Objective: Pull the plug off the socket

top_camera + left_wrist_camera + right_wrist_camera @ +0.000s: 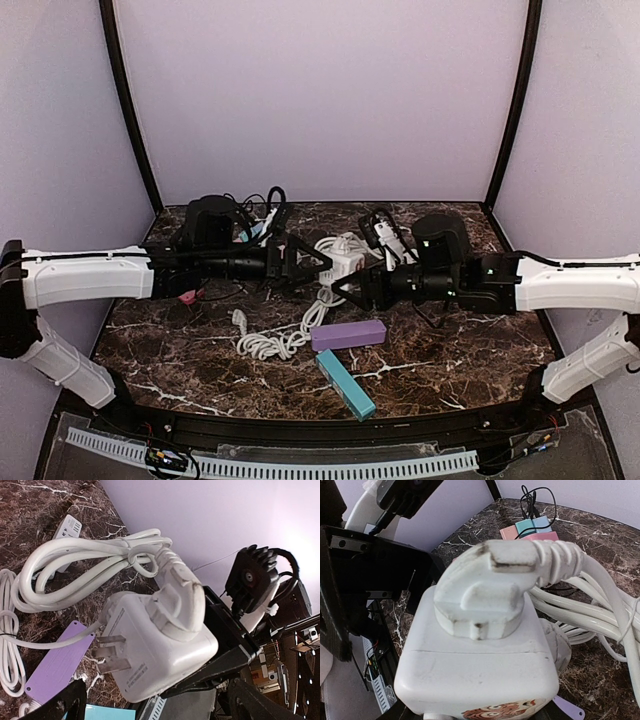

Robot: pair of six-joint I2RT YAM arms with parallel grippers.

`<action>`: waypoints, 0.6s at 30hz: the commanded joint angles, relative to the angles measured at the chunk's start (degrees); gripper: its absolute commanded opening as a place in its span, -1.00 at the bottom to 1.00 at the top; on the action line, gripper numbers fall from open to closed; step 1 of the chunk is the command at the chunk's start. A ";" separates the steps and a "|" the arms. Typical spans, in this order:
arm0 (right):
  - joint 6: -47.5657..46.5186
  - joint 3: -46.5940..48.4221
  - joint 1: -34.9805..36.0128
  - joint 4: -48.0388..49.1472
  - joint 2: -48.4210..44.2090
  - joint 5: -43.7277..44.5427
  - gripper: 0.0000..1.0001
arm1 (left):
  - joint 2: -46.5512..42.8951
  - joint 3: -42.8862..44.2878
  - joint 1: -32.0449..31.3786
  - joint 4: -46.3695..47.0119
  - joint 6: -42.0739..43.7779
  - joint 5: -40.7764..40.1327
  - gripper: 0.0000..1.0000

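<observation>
A white cube socket [344, 264] hangs above the middle of the table with the white plug [349, 243] seated in its top face. In the right wrist view the socket [480, 665] fills the bottom and the plug [490, 590] sits flush in it. My right gripper [347, 289] is shut on the socket; one of its black fingers [235, 645] presses the cube's side. My left gripper [318, 263] stands open just left of the socket, its jaws wide apart and touching nothing. The socket's own bare prongs [107, 655] stick out into the air. The plug's thick white cable [90, 565] loops down to the table.
A purple block [348, 334] and a teal block [345, 384] lie near the front. A coiled white cord [270, 342] rests left of them. Black gear [210, 222] and tangled cables stand at the back, with pink and teal blocks [530, 527] near them.
</observation>
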 commanded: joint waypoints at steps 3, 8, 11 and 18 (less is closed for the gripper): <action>-3.44 4.02 1.74 6.09 -0.19 0.36 -1.00 | 2.43 2.36 -0.73 1.72 -2.39 0.04 0.97; -4.06 4.62 1.98 5.41 0.31 1.49 -1.00 | 4.15 3.16 -1.60 2.99 -3.78 0.17 0.97; -4.52 5.44 2.19 4.55 1.04 2.26 -1.00 | 5.12 3.42 -1.79 3.36 -4.35 0.01 0.97; -5.56 6.94 3.04 3.25 2.65 4.15 -1.00 | 5.83 4.29 -2.08 3.69 -5.08 -0.36 0.97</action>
